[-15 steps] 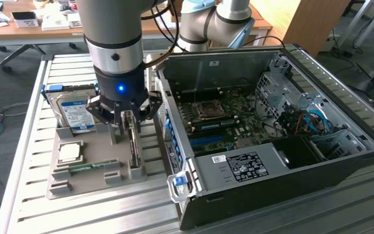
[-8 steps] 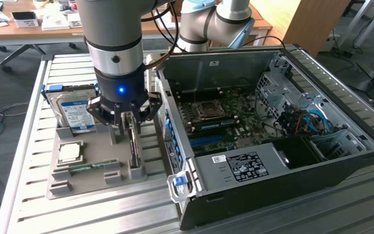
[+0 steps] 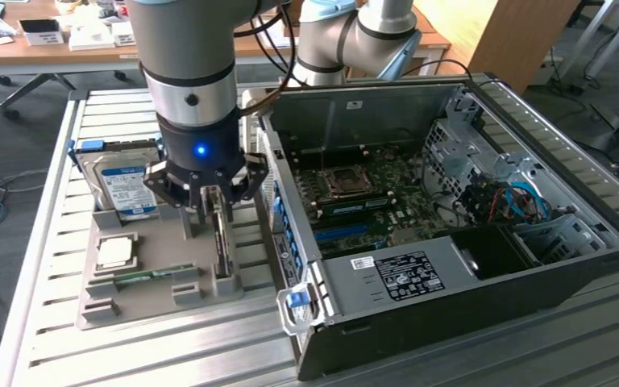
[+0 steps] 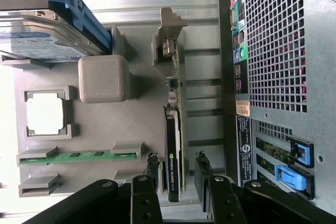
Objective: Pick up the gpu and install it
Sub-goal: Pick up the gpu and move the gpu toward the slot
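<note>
The gpu [image 3: 222, 246] stands on its edge in a slot of the grey holder tray [image 3: 164, 234], just beside the open computer case [image 3: 567, 266]. My gripper [image 3: 215, 211] hangs straight above it with its fingers reaching down on either side of the card. In the wrist view the gpu [image 4: 173, 129] shows as a thin dark card with a greenish edge. My gripper [image 4: 177, 167] straddles its near end, with a small gap between each finger and the card. The gripper is open and holds nothing.
On the tray also sit a hard drive [image 3: 125, 187] with a blue-and-white label, a square processor [image 3: 116, 251] and a green memory stick [image 3: 143, 276]. The case's perforated back wall [image 4: 273, 51] stands close to the gpu. The motherboard [image 3: 369, 197] lies exposed inside.
</note>
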Controlling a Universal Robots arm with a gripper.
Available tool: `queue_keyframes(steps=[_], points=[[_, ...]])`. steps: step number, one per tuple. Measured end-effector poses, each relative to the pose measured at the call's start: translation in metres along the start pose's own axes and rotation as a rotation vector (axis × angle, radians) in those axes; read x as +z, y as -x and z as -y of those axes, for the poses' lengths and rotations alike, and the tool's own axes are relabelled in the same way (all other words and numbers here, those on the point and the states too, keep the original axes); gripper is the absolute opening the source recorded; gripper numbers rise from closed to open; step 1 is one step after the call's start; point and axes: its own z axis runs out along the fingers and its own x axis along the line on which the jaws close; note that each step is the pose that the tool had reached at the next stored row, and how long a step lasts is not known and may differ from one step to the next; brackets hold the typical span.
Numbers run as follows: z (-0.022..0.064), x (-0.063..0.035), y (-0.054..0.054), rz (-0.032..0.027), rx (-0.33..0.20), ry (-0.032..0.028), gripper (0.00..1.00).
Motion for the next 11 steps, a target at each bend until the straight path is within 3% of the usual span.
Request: queue_keyframes(steps=[11], points=[[0.0,0.0023,0.0,0.0001,0.0,0.0001,0.42]])
